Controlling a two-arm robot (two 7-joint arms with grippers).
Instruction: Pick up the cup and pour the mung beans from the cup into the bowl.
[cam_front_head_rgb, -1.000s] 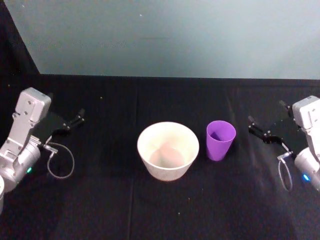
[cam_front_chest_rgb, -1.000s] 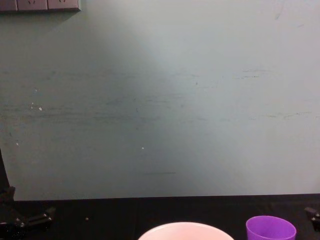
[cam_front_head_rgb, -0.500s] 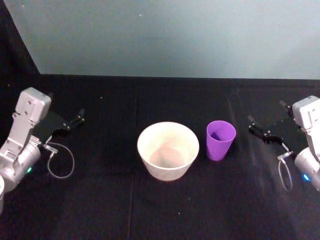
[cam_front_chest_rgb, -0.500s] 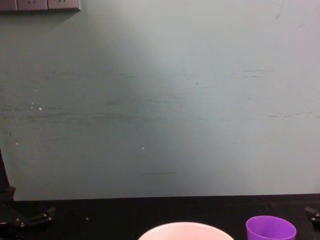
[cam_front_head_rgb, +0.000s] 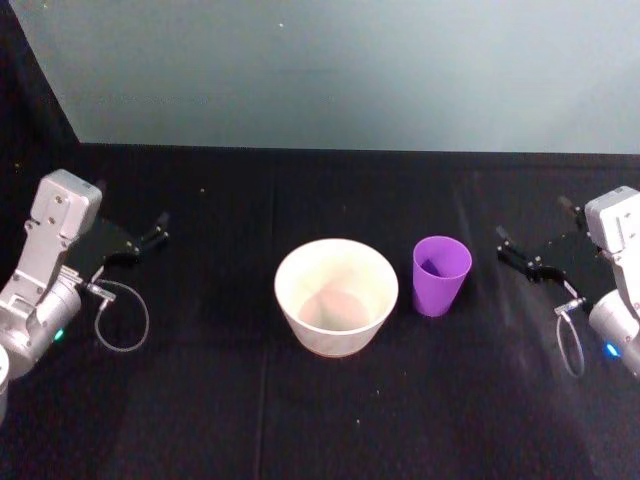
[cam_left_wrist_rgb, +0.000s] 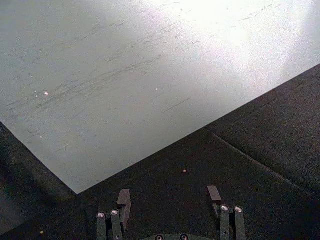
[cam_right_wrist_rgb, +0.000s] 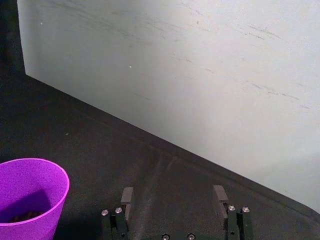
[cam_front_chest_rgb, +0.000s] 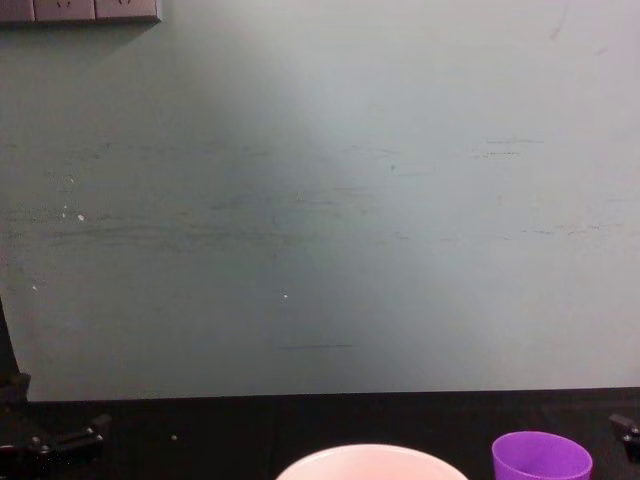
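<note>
Silver-grey arms (cam_front_head_rgb: 40, 300), black tools (cam_right_wrist_rgb: 173, 195), looped cables (cam_front_head_rgb: 146, 322).

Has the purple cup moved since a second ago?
No. The cup stands upright just right of the bowl, the same gap between them as before.

**Surroundings: cloth, wall, sockets**

Table surface: black cloth (cam_front_head_rgb: 330, 420), matte, running back to the foot of the wall. One faint vertical crease (cam_front_head_rgb: 262, 400) in the near part, left of centre. A pale speck (cam_front_head_rgb: 202, 191) lies on the far left area. A small reddish speck (cam_left_wrist_rgb: 184, 171) shows in the left wrist view, near the wall's foot.

Back wall (cam_front_chest_rgb: 320, 200): pale grey-green, flat, with faint horizontal scuffs and scattered white dots. Socket plates (cam_front_chest_rgb: 80, 10) sit at its upper left, cut off by the chest view's top edge. A black drape (cam_front_head_rgb: 25, 90) covers the wall's left end.
</note>
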